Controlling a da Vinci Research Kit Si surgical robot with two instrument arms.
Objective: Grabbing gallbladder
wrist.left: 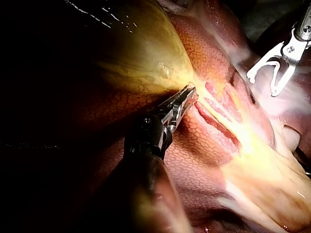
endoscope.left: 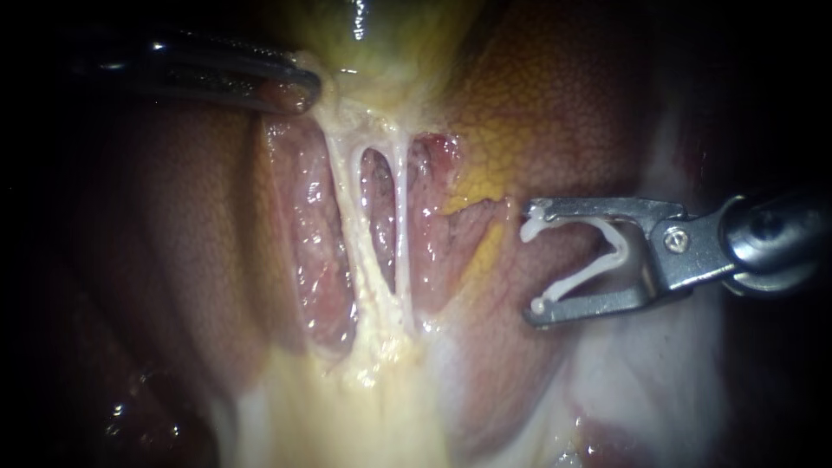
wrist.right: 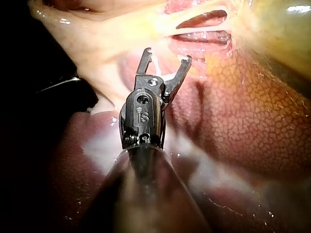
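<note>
Our right instrument [endoscope.left: 530,263] sits closest, jaws wide with a white clip [endoscope.left: 620,253] seated between them, well off the tubes [endoscope.left: 347,199]. Left instrument [endoscope.left: 299,87] is up at the gallbladder [endoscope.left: 381,43] neck, jaws narrow and, as far as we can tell, pinching its edge. So the grab looks made; next we'd say a steady pull away from the liver [endoscope.left: 563,113]. Left wrist view shows more of the gallbladder's yellow belly, which the endoscope crops.
</note>
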